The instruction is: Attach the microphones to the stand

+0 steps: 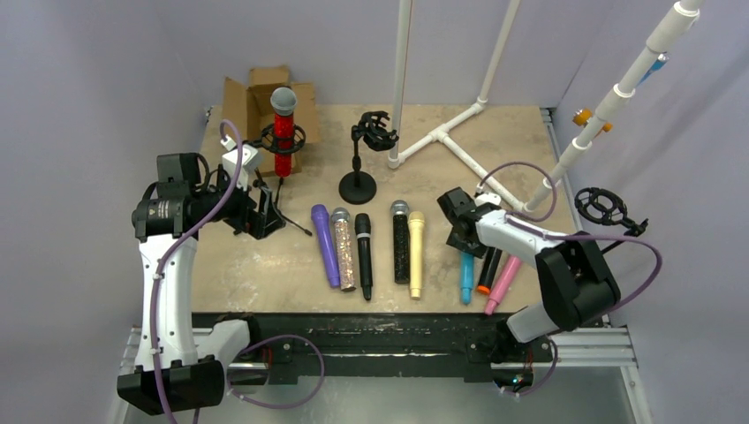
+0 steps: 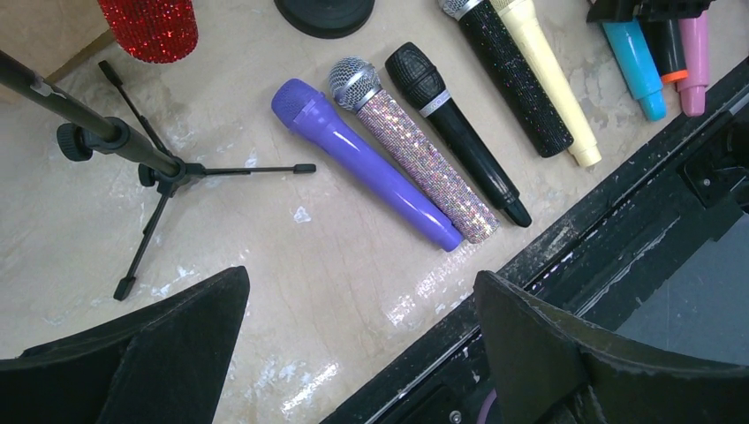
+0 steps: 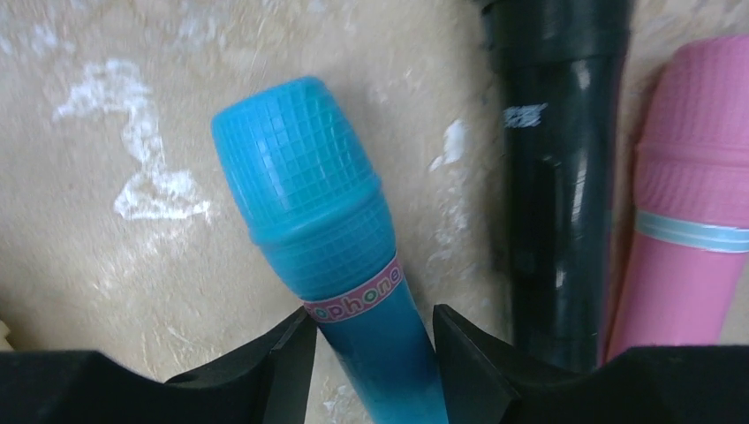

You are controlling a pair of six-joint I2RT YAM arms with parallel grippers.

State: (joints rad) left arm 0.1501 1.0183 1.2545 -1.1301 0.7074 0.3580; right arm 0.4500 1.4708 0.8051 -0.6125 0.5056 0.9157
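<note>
My right gripper (image 3: 371, 318) has its fingers open on both sides of the light blue microphone (image 3: 309, 194), just below its pink band, and the microphone still lies on the table. Next to it lie a black microphone (image 3: 552, 177) and a pink one (image 3: 689, 221). Further left lie purple (image 1: 325, 245), silver glitter (image 1: 345, 249), black (image 1: 364, 254), black glitter (image 1: 401, 240) and cream (image 1: 416, 252) microphones. A red glitter microphone (image 1: 283, 132) stands upright in the tripod stand (image 1: 281, 190). The round-base stand (image 1: 358, 184) holds nothing. My left gripper (image 2: 362, 276) hangs open and empty beside the tripod.
A cardboard box (image 1: 265, 93) sits at the back left behind the tripod. A white pipe frame (image 1: 442, 132) runs across the back right. A black shock mount on a stand (image 1: 601, 208) is at the right edge. A black rail (image 1: 371, 322) lines the near edge.
</note>
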